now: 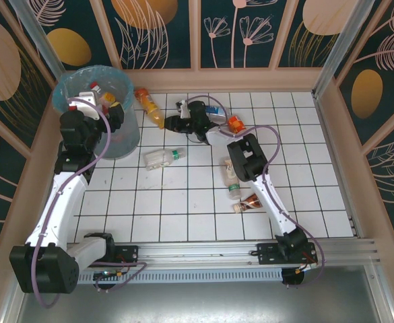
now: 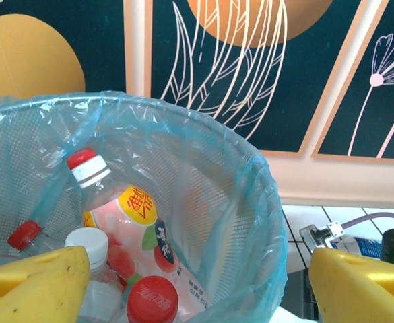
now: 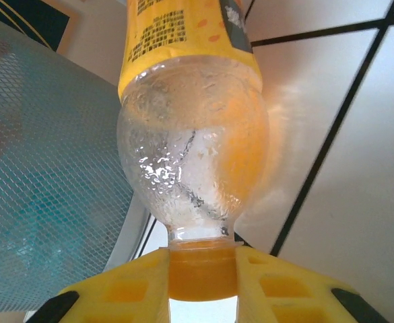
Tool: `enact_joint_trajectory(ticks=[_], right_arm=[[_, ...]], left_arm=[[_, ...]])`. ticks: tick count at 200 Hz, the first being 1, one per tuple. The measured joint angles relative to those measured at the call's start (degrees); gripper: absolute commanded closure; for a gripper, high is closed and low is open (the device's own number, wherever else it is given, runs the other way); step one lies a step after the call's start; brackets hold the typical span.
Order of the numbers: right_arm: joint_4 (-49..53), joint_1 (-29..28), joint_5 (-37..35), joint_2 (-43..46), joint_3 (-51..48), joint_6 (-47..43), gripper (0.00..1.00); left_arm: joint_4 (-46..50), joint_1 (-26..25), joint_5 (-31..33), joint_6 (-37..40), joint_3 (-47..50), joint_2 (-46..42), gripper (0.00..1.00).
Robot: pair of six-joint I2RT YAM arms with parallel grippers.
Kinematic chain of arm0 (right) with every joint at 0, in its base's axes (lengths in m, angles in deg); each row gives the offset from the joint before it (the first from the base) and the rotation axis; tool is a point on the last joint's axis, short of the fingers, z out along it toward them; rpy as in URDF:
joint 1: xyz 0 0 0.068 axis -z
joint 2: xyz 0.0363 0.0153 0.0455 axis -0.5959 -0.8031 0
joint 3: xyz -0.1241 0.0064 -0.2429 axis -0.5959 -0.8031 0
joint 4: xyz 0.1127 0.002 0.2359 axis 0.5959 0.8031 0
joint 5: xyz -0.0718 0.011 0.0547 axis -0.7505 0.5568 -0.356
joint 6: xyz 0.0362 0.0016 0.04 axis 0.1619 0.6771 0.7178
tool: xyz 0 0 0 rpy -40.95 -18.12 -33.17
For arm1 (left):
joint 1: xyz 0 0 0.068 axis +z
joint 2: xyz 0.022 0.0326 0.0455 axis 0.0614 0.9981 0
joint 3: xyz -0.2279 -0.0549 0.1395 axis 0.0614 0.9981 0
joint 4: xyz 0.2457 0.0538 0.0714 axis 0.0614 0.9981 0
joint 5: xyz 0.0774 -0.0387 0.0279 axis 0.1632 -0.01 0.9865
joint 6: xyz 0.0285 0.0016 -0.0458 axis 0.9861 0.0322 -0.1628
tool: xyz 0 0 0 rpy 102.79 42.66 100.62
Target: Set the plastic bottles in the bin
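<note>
Tightly clamped on an orange-capped bottle [image 3: 193,155], right gripper [image 3: 203,282] must lift it to the bin [image 1: 124,136]; left gripper [image 2: 197,293] gapes.

White tiled tabletop [image 1: 183,208] with dark grid lines, dark teal wall panels [image 1: 163,33] with pale flowers and orange discs left, far and right, pale wooden framing [image 1: 250,79], aluminium rail [image 1: 203,252] along near edge, even light
</note>
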Motion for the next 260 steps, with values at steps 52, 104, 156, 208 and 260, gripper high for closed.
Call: enact_joint_trajectory(ticks=[52, 104, 156, 208, 260], right_arm=[[-0.37, 0.35, -0.02, 4.83, -7.19, -0.02, 0.77], [-0.46, 0.35, -2.03, 7.78, -9.84, -1.18, 0.44], [1.11, -0.39, -2.82, 5.57, -1.42, 0.00, 0.41], [2.54, -1.86, -3.13, 0.15, 3.63, 1.77, 0.39], [2.38, -1.99, -4.13, -0.37, 3.67, 2.97, 0.38]], left_arm=[[-0.02, 0.00, 0.39, 0.00, 0.17, -0.61, 0.15], [-0.02, 0.00, 0.57, 0.00, 0.33, -0.61, 0.15], [-0.15, 0.00, 0.57, -0.02, 0.55, -0.59, 0.15], [-0.42, 0.00, 0.57, -0.02, 0.55, -0.59, 0.15], [-0.44, 0.00, 0.57, 0.00, 0.61, -0.52, 0.15]])
